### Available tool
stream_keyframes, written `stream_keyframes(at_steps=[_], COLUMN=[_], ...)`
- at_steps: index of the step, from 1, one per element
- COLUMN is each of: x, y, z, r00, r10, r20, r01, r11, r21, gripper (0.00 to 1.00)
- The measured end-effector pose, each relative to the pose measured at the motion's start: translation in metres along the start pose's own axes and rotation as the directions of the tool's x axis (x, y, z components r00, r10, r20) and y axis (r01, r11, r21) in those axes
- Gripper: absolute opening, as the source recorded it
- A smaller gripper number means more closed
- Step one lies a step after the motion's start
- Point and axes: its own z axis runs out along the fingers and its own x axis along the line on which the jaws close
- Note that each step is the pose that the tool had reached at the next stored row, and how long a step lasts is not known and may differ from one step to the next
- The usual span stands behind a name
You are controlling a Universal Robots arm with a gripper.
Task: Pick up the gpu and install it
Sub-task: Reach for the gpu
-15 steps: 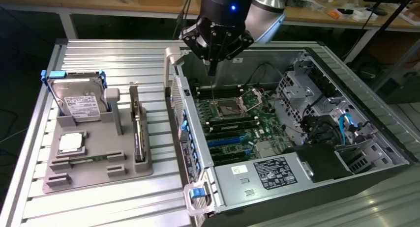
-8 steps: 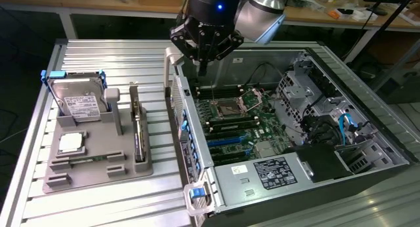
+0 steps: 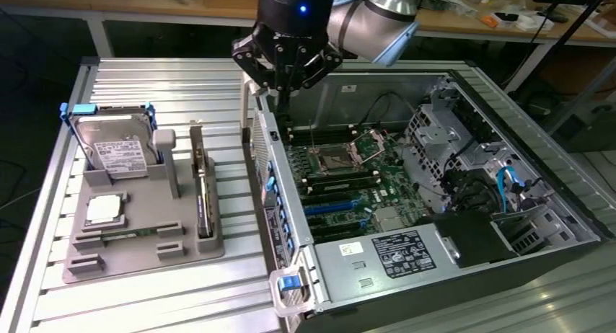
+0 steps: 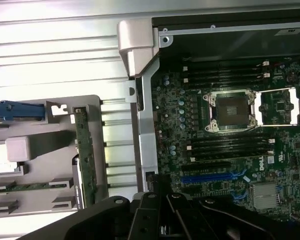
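The gpu (image 3: 200, 183) stands edge-on in a slot of the grey holder (image 3: 144, 255), a long thin card with a silvery end. The wrist view shows it as a green strip (image 4: 84, 155). My gripper (image 3: 281, 88) hangs above the far rear corner of the open computer case (image 3: 366, 95), to the exterior view's right of the gpu and well above it. Its fingers are shut with nothing between them. In the wrist view the gripper (image 4: 162, 202) sits over the case's side rail, beside the motherboard (image 4: 230, 150).
The holder also carries a silver hard drive (image 3: 115, 151) in a blue bracket and a square processor chip (image 3: 104, 210). Inside the case are an open CPU socket (image 3: 344, 156), memory slots and blue expansion slots (image 3: 337, 207). A ribbed metal table (image 3: 144, 81) lies beneath.
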Motion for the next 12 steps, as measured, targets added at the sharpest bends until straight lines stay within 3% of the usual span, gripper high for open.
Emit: stream_keyframes(at_steps=[12], x=[0.032], y=[-0.0024], z=[-0.0009], r00=[1.0000], r10=[0.000], r20=[0.0001], r01=[0.000], r11=[1.0000], r21=[-0.0001], gripper=[0.11])
